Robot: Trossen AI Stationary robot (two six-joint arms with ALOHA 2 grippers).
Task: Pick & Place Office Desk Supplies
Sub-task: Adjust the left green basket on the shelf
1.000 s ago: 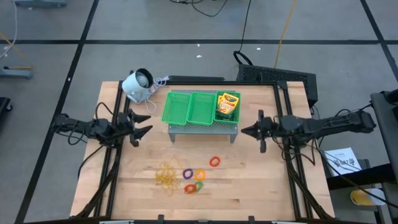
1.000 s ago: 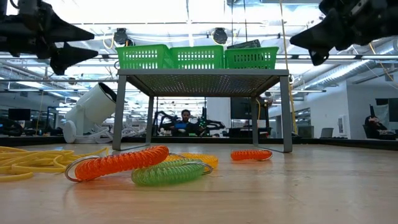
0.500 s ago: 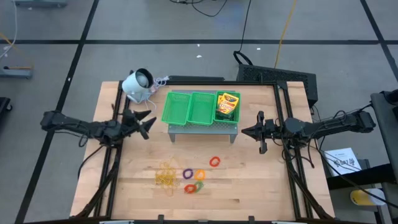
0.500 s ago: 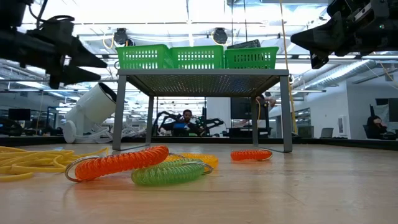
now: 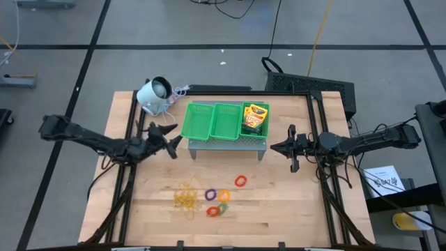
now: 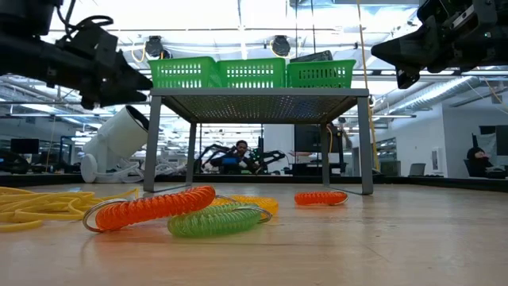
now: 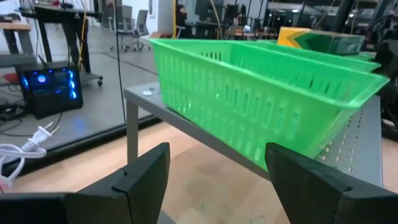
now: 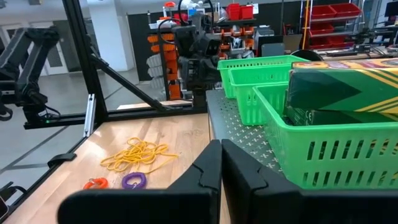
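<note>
green tray (image 5: 221, 120) is approached by the left claw (image 5: 172, 137), spread wide; its rim could be clipped. right claw (image 5: 275, 147), pressed closed, is parked opposite.

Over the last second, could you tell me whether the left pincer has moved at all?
Yes. In the high view the left pincer, open, has slid toward the green tray on its stand, closing most of the gap; the right pincer waits beside the stand.
</note>
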